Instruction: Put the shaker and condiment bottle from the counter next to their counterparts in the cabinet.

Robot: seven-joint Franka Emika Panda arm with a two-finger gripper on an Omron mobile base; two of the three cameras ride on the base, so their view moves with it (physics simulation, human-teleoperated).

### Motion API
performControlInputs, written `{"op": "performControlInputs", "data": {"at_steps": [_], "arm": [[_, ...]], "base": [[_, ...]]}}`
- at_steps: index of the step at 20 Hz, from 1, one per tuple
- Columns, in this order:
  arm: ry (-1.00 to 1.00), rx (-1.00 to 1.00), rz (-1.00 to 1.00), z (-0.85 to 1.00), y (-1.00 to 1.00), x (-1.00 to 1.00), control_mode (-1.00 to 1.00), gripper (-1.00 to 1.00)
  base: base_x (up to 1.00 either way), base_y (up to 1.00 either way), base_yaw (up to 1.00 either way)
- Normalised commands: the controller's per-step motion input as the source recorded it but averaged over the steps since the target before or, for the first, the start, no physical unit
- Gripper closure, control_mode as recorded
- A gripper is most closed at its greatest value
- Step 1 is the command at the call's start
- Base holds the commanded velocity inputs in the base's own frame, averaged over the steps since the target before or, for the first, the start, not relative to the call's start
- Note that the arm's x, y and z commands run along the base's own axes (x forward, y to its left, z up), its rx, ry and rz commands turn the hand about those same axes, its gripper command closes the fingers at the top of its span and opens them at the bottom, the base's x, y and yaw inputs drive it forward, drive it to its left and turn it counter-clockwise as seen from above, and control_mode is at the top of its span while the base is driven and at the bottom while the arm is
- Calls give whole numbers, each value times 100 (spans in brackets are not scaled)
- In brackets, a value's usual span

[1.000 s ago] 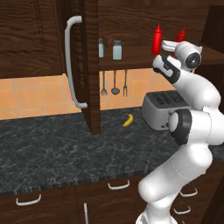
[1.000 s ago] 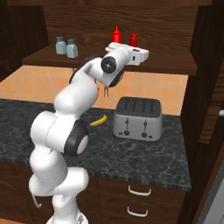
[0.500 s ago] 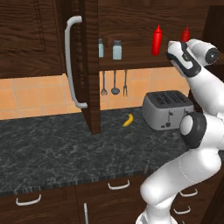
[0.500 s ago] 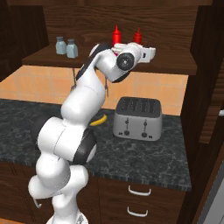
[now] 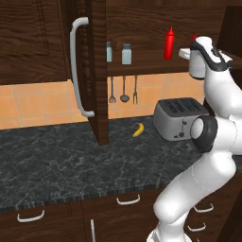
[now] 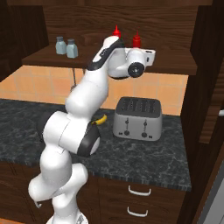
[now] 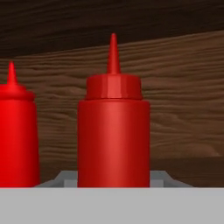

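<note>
Gripping: the gripper (image 6: 141, 49) has its fingers clamped on the condiment bottle (image 7: 113, 131), which stands upright between them, dead centre in the hand view, nozzle up.
Fingers: two small grey tips (image 7: 65, 178) show at either side of the bottle's base; the bottle hides the rest.
Neighbour: a second red squeeze bottle (image 7: 15, 135) stands upright close beside the held one, a narrow gap between them; in the left base view it stands on the shelf just left of the hand.
Shelf: both red bottles are at the right end of the cabinet shelf (image 6: 48, 59), with the wooden back wall behind them.
Shakers: two pale shakers (image 5: 126, 53) stand side by side near the left end of the shelf, well apart from the red bottles.
Cabinet door: the door (image 5: 97, 71) hangs open, edge on in the left base view, its curved grey handle facing left.
Counter: the dark marbled counter (image 5: 56, 165) carries a toaster (image 6: 138, 118) near the back edge, below the hand, and a banana (image 5: 138, 129) just left of the toaster.
Wall: three utensils (image 5: 124, 90) hang under the shelf.
</note>
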Motion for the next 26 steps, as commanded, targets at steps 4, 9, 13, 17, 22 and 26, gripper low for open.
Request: {"op": "performControlInputs", "data": {"at_steps": [4,9,13,17,22,26], "arm": [[0,0,15,-19,0,25,-100,-100],[0,0,13,-16,0,19,-100,-100],[0,0,13,-18,0,18,-100,-100],[0,0,13,-13,0,9,-100,-100],[0,-2,8,-2,0,0,-100,-100],[0,-6,0,5,0,-7,-100,-100]], "base": [[0,0,0],[0,0,0],[0,0,0],[0,0,0],[0,0,0],[0,0,0]]}}
